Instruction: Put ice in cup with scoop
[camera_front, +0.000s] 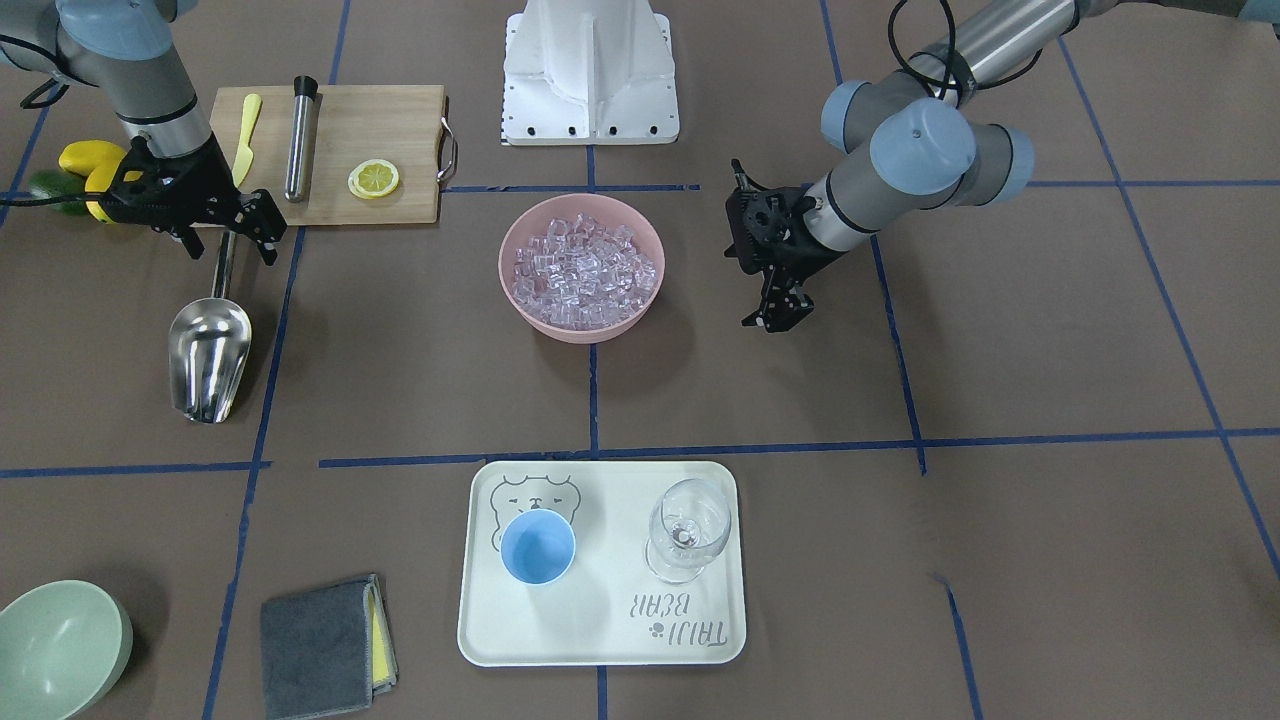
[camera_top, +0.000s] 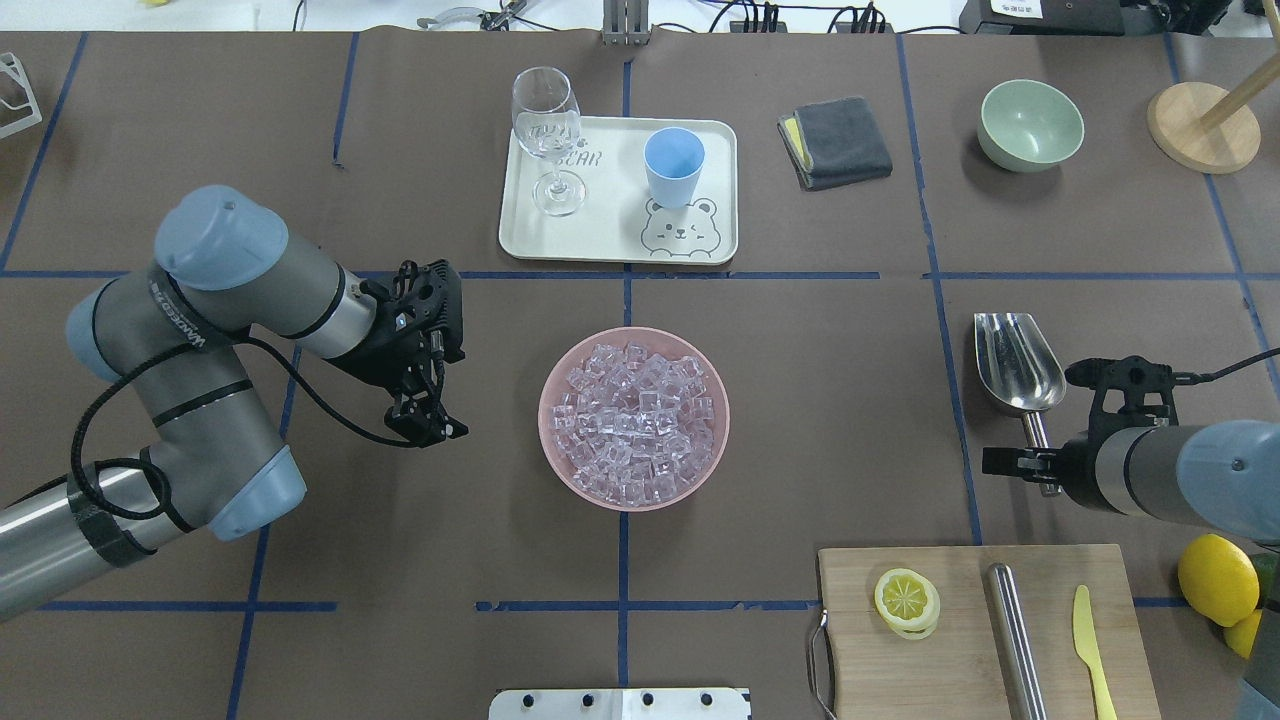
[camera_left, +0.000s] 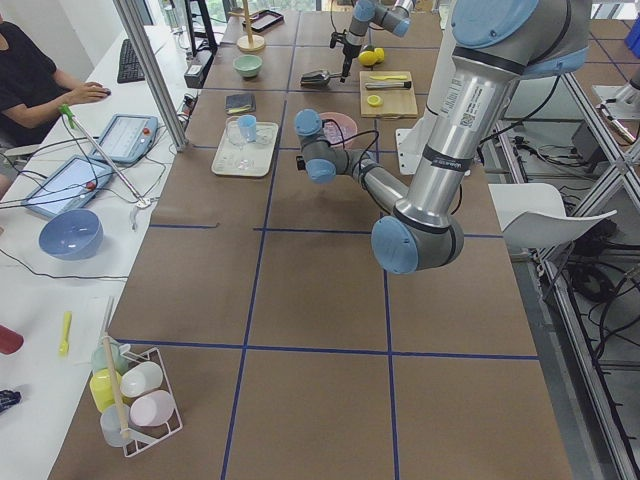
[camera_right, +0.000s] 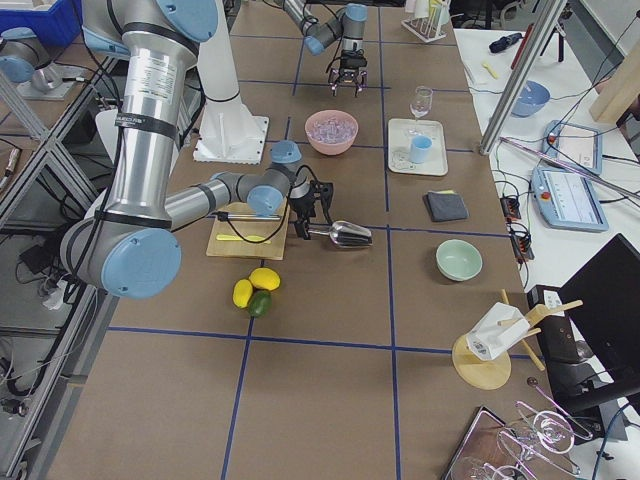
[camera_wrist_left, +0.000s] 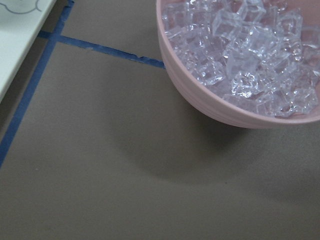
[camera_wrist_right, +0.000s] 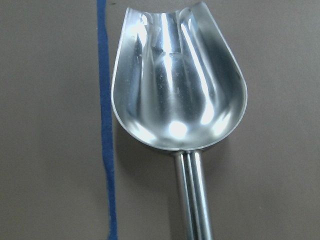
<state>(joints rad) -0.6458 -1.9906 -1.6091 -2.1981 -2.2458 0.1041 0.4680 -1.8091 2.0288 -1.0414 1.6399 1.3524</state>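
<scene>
Brown-papered bench (camera_front: 1050, 350) with a blue tape grid, scoop lying flat, ice in bowl.
Front view: scoop (camera_front: 208, 355) lies just off the wooden board (camera_front: 400, 120), right jaws spread wide either side of its handle (not clenched on it); ice (camera_front: 585, 270) heaped in pink bowl (camera_front: 590, 332) mid-bench; cup (camera_front: 537, 545) upright on cream tray (camera_front: 600, 640), beside wine glass (camera_front: 688, 530). Overhead: left jaws hang released, gripping nothing, near the bowl. Left wrist: bowl rim and ice at upper right. Right wrist: scoop trough faces up, handle running down out of frame.
</scene>
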